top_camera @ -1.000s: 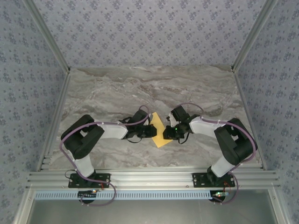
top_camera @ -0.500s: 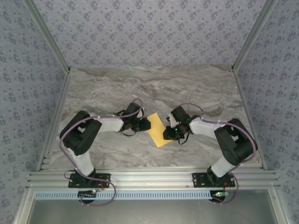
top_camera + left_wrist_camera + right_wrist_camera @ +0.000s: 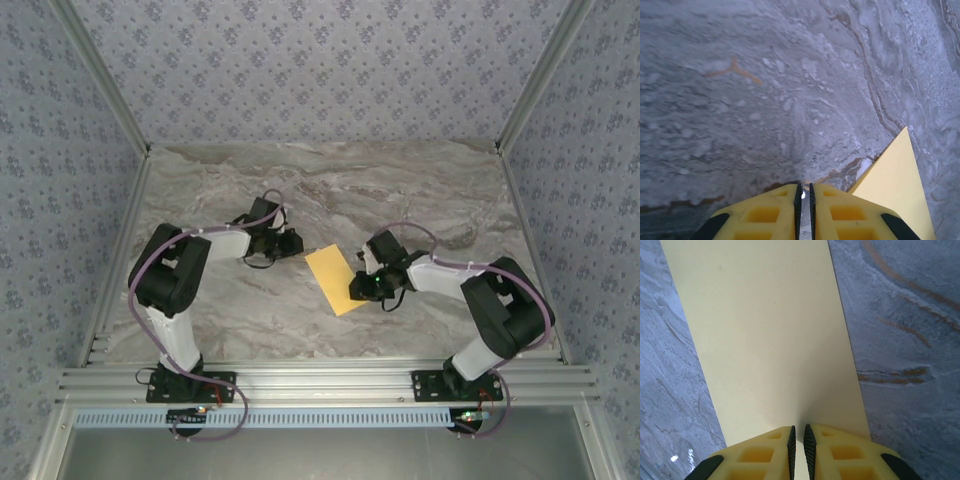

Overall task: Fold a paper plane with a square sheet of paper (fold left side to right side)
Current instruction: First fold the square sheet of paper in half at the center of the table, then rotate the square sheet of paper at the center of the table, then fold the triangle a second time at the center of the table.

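Note:
The square sheet of paper (image 3: 333, 278) lies flat on the marble table as a yellow-orange rectangle, folded in half. In the right wrist view the paper (image 3: 765, 330) stretches away from my right gripper (image 3: 799, 428), whose jaws stand almost together with their tips over the sheet's near edge and nothing pinched between them. From above, the right gripper (image 3: 357, 287) sits at the sheet's right edge. My left gripper (image 3: 294, 243) is off the paper, up and to its left, shut and empty. In the left wrist view, the left gripper (image 3: 805, 184) hangs over bare marble, a paper corner (image 3: 895, 190) at lower right.
The marble tabletop (image 3: 330, 190) is walled by patterned panels at the back and sides. An aluminium rail (image 3: 320, 385) runs along the near edge, where both arm bases are bolted. Bare marble lies behind and in front of the sheet.
The left arm has drawn back up and to the left, off the paper, uncovering its left half. The right gripper has stayed at the sheet's right edge.

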Controlling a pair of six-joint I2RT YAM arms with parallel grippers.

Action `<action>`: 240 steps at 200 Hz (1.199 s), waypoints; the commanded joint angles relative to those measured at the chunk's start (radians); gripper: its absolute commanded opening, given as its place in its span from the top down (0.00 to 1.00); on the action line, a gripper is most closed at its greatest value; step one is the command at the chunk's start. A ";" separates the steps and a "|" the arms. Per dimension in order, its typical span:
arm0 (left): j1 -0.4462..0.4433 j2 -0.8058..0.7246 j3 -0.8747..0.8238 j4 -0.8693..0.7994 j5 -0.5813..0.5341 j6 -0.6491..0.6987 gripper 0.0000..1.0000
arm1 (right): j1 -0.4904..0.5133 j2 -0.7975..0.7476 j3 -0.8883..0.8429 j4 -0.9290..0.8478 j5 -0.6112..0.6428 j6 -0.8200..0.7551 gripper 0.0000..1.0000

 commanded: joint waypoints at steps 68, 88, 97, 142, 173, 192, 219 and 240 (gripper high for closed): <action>-0.009 -0.304 -0.154 -0.020 0.023 -0.026 0.77 | 0.167 -0.162 -0.173 0.154 0.053 0.370 0.78; -0.053 -0.362 -0.195 -0.009 0.033 -0.054 0.73 | 0.167 -0.202 -0.133 0.117 0.049 0.332 0.76; -0.083 -0.374 -0.212 0.009 0.035 -0.072 0.71 | 0.164 -0.223 -0.104 0.053 0.074 0.294 0.74; -0.248 -0.335 -0.244 0.101 -0.009 -0.157 0.67 | 0.091 -0.296 -0.034 -0.145 0.186 0.129 0.59; -0.305 -0.252 -0.220 0.152 -0.022 -0.182 0.67 | 0.037 -0.319 -0.041 -0.188 0.194 0.037 0.51; -0.314 -0.181 -0.180 0.167 -0.010 -0.183 0.68 | 0.005 -0.321 -0.066 -0.164 0.153 0.024 0.48; -0.316 -0.113 -0.140 0.140 -0.042 -0.172 0.68 | -0.061 -0.322 -0.111 -0.089 0.023 0.043 0.47; -0.320 -0.097 -0.136 0.106 -0.074 -0.169 0.69 | -0.095 -0.321 -0.115 -0.085 -0.037 0.034 0.46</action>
